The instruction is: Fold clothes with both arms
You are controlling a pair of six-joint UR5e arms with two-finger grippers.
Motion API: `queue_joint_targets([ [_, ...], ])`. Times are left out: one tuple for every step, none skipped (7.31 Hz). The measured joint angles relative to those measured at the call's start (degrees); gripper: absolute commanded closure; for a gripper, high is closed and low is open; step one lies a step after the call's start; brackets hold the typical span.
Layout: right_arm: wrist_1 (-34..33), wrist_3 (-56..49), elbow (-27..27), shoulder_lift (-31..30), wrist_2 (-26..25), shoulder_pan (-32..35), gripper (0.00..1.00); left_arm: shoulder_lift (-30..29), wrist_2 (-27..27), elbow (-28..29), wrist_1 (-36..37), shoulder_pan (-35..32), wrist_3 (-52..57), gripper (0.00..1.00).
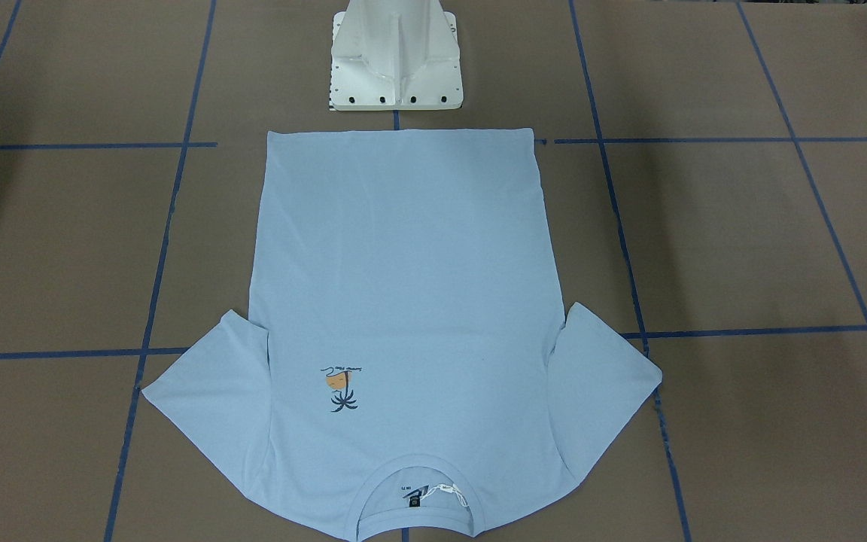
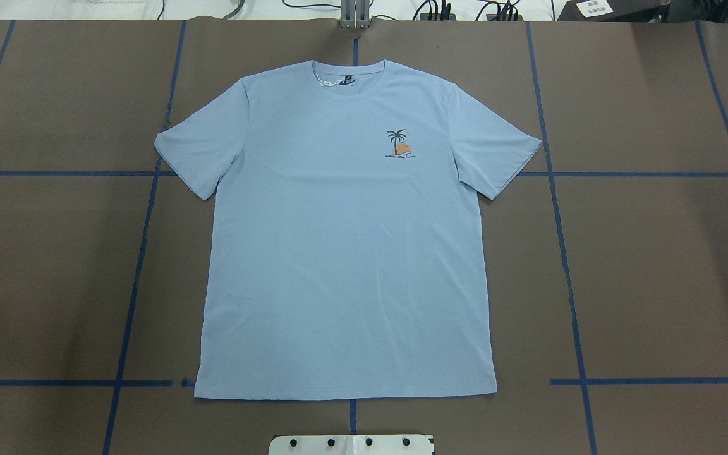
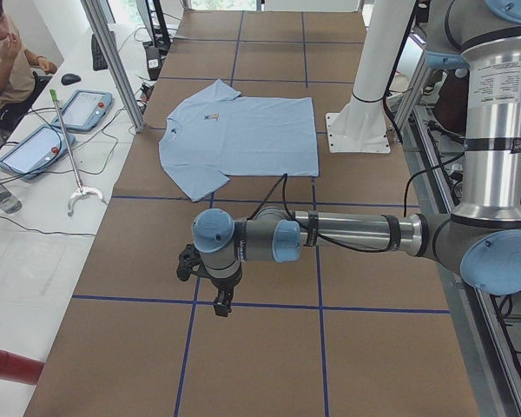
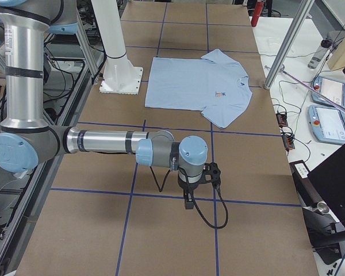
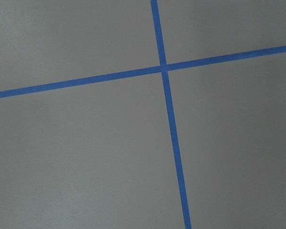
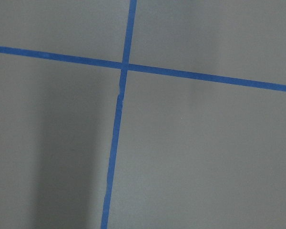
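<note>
The T-shirt [image 2: 345, 253] lies flat and face up in the middle of the table [image 2: 655, 253], sleeves spread, hem nearest the white base [image 1: 396, 60] (likely so each gripper can take one side). The left gripper [image 3: 219, 300] and right gripper [image 4: 188, 201] hang over bare table, well apart from it. I cannot tell whether their fingers are spread or closed.

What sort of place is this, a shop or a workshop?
Most likely a robotics lab: a left arm and right arm over a table gridded with blue tape, a T-shirt laid flat, and control tablets beside it.
</note>
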Motion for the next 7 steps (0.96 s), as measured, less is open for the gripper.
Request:
queue_joint_targets([
  [0.01, 0.02, 0.00, -0.02, -0.01, 0.00, 0.00, -0.02, 0.00, -0.13, -0.06, 0.00, 0.00, 0.00],
  [0.07, -0.01, 0.13, -0.01, -0.05, 0.00, 0.00, -0.08, 0.03, -0.41, -0.10, 0.00, -0.02, 0.00],
  [0.12, -0.11, 0.39, 0.13, -0.08, 0.00, 0.00, -0.10, 0.07, -0.97, -0.09, 0.00, -0.06, 0.00],
  [0.19, -0.09, 0.61, 0.63, -0.09, 0.00, 0.00, -0.09, 0.11, -1.65, -0.11, 0.02, -0.10, 0.00],
  [1.22, 0.07, 0.98, 1.51, -0.05, -0.04, 0.00, -0.20, 0.08, -2.14, -0.18, 0.09, -0.10, 0.00],
  [4.40, 0.21, 1.23, 2.19, 0.00, -0.42, 0.00, -0.53, -0.01, -2.57, -0.69, 0.11, -0.14, 0.00],
  [8.58, 0.79, 0.73, 2.66, 0.37, -1.22, 0.00, -1.04, -0.05, -2.89, -2.17, 0.11, -0.35, 0.00],
])
